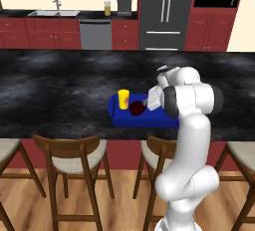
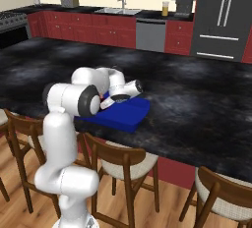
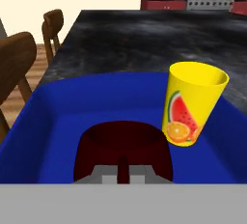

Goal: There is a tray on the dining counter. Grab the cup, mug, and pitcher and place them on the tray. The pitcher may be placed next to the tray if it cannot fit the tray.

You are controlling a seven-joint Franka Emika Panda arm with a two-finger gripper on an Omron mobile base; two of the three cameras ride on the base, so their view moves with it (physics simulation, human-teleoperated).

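Landmark: the tray, bright blue, on the dining surface.
Cup: upright inside the tray, so this item looks done.
Mug: low in the tray beside the cup, just in front of the claw.
Claw: fingers pinched nearly together at the mug's handle, seemingly gripping it; mug looks delivered but not let go.
Pitcher: well apart from the tray, on the far kitchen surface beside the sink.
Left: release the mug, fetch the pitcher.
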